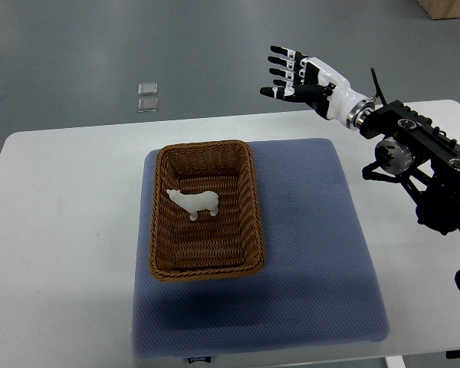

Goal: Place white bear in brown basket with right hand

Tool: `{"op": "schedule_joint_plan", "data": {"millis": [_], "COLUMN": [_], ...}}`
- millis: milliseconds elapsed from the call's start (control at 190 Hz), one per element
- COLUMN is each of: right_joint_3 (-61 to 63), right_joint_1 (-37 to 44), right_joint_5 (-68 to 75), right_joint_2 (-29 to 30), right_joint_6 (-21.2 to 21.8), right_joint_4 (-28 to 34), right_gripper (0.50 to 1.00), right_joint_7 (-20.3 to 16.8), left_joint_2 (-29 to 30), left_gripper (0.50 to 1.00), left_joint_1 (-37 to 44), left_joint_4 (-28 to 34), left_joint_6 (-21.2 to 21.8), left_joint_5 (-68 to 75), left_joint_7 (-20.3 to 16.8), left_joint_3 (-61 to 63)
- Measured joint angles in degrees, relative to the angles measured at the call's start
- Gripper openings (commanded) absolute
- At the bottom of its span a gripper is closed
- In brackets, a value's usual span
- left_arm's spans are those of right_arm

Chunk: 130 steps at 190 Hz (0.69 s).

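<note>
Your right hand (295,77) is hovering high over the far right part of the scene, beyond the far edge of the worktop (54,230), with its fingers (280,73) spread out flat, pointing left, and holding nothing. The white bear (194,203) is lying well apart from it, to the left and nearer to you, and it is already sitting inside the brown basket (205,211), resting on the woven floor a little toward the far half.

The bear's long axis is running left to right, head toward the left wall of the basket, legs pointing toward the near side. The basket's own long axis is running near to far, so the bear is lying across it with free room on each side. Judging from how things are lying, the placing looks done, and what is left for you is likely just clearing the arm away to the right. The left hand is not showing anywhere, so the right one is the only hand in play.

The basket is standing on a blue padded mat (322,253) that is covering the middle of the white worktop. Beyond the worktop, grey floor (77,46) is showing, with two small clear square items (147,96) lying on it at the far left, well apart from everything else.
</note>
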Motion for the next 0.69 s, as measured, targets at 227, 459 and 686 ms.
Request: {"op": "schedule_joint_plan", "data": {"millis": [227,459,686], "right_joint_3": [5.3,7.2,7.6], "right_joint_1": [-5.4,-6.6,-6.5], "right_joint_5": [15.4,27.8,35.5], "right_joint_2": [2.2,2.9,3.4], "right_joint_6": [-3.9,-3.9,-3.7], "right_joint_4": [-0.9,-4.6,-5.5], "right_gripper": [0.921,0.924,0.924], "right_joint_7": [1.4,4.7,5.0], "left_joint_2": [0.0,0.0,0.0], "left_gripper": [1.0,1.0,1.0], "left_joint_1": [0.0,0.0,0.0], "left_joint_4": [0.0,0.0,0.0], "left_joint_6": [0.0,0.0,0.0], "left_joint_5": [0.0,0.0,0.0], "left_joint_7": [0.0,0.0,0.0], "left_joint_3": [0.0,0.0,0.0]}}
